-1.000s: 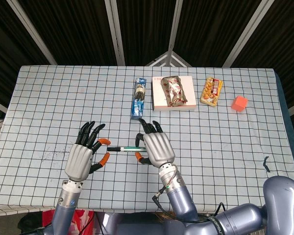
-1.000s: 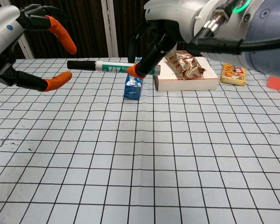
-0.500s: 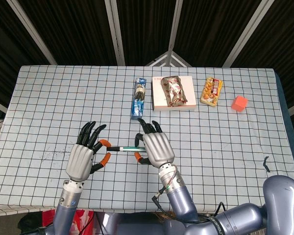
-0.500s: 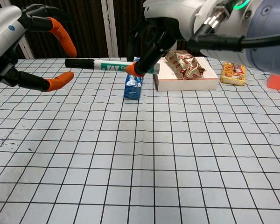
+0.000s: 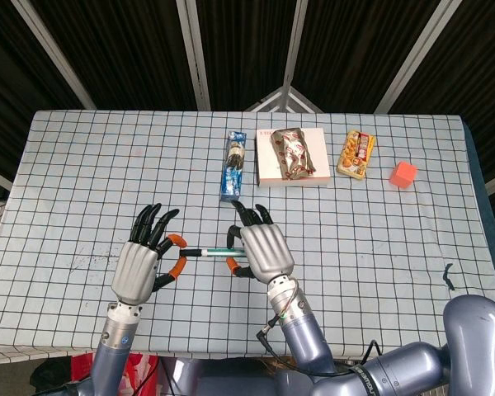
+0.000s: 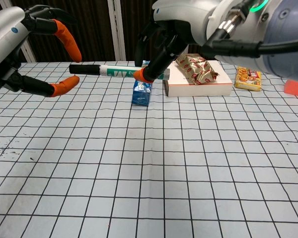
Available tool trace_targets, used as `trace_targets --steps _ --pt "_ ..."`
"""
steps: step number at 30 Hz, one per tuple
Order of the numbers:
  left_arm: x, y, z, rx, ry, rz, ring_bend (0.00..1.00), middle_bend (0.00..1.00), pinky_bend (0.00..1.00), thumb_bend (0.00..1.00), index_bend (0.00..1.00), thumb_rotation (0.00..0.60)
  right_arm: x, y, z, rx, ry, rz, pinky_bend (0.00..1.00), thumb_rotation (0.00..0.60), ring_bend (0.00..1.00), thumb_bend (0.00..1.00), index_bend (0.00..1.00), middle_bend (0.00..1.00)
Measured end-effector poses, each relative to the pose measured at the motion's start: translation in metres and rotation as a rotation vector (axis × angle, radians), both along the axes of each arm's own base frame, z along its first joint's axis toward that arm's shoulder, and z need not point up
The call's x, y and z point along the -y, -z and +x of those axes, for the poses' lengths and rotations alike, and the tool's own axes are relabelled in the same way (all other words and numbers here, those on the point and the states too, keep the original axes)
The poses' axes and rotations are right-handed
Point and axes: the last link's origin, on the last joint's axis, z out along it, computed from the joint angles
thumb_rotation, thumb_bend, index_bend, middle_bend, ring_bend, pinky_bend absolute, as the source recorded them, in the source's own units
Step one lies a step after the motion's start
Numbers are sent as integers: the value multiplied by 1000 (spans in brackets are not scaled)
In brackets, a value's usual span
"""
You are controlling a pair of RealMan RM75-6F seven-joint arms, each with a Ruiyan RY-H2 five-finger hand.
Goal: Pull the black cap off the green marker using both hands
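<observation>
The right hand (image 6: 176, 37) holds the marker (image 6: 120, 71) level above the gridded surface (image 6: 149, 163), fingers (image 6: 141, 74) closed round its green-and-white barrel. The cap (image 6: 84, 69) is on and points toward the left hand (image 6: 20, 54), whose orange-tipped fingers (image 6: 64, 84) spread apart above and below the cap's end, gripping nothing. Behind sit a blue carton (image 5: 233, 163), a white box (image 5: 290, 157), a snack pack (image 5: 355, 154) and an orange cube (image 5: 403, 174)

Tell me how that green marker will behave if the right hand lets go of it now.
The green marker looks round and slim, so it would probably roll on the flat table. Only the right hand pinches it; the left hand is open around the black cap, so it would likely drop.
</observation>
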Motion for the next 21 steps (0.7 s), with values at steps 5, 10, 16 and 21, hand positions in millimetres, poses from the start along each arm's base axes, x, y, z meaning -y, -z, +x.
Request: trace_targets --steps 5,10,16,21 --pt "0 2 1 -1 1 -4 0 151 0 455 524 600 0 0 0 1 -1 2 68 600 149 562 750 66" --pt "0 3 1 -2 3 -3 0 152 0 462 525 600 1 1 -1 1 2 4 68 600 149 562 750 67" --pt "-1 3 2 4 1 -3 0 153 0 462 526 600 1 2 -2 4 3 6 68 600 149 562 751 66" --pt "-1 4 2 5 2 -4 0 153 0 462 533 600 1 2 -1 4 -1 8 68 600 150 562 751 66"
